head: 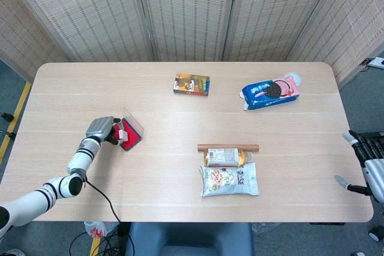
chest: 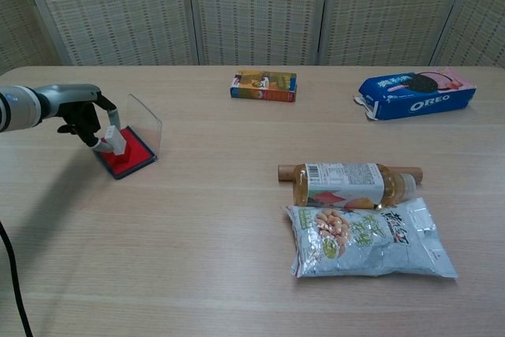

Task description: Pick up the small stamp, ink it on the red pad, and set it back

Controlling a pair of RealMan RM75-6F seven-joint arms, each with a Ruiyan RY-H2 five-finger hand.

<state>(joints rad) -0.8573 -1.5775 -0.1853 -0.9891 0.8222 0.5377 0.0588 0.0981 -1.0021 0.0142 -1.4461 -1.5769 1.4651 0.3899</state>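
Note:
My left hand [head: 102,129] [chest: 79,113] holds the small white stamp [head: 120,131] [chest: 113,141], pinched at its fingertips. The stamp's lower end touches the red ink pad [head: 131,138] [chest: 127,155], which lies on the left part of the table with its clear lid [chest: 147,122] standing open behind it. My right hand [head: 367,159] hangs off the table's right edge in the head view, fingers apart, holding nothing.
A small colourful box [head: 191,84] and a blue Oreo pack [head: 270,93] lie at the back. A bottle on its side [head: 225,157], a thin wooden rod [head: 228,147] and a snack bag [head: 230,180] sit centre right.

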